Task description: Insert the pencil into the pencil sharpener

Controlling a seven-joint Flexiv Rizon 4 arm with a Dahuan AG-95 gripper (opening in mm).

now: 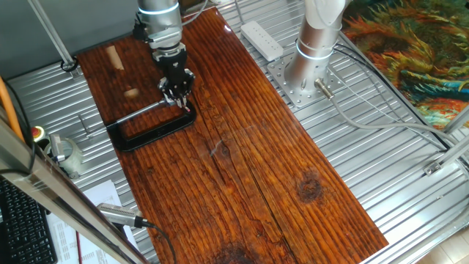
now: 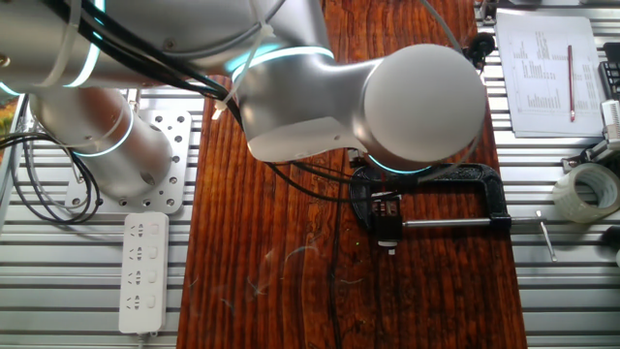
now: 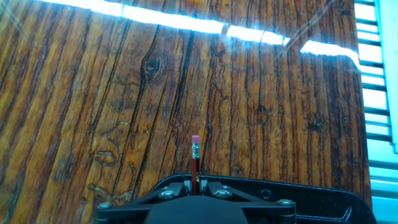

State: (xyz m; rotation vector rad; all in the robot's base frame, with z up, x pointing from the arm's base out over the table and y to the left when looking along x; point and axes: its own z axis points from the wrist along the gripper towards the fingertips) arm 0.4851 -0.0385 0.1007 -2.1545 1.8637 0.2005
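My gripper (image 1: 178,89) is shut on the pencil (image 3: 195,160), a thin red stick with a pinkish eraser end that points away from the hand over the wooden board. The fingers (image 3: 186,184) clamp it on both sides. In one fixed view the gripper hangs just above the jaw end of a black C-clamp (image 1: 150,135) with a silver rod (image 1: 138,112). In the other fixed view the gripper (image 2: 386,221) sits at the rod's left end (image 2: 446,224), beside the clamp (image 2: 487,189). I cannot make out a pencil sharpener; the hand covers that spot.
Two pale reflections lie at the board's far left. A white power strip (image 1: 262,38) and the arm's base plate (image 1: 308,82) lie beyond the board. A tape roll (image 2: 589,191) and a sheet of paper (image 2: 542,73) lie off the board.
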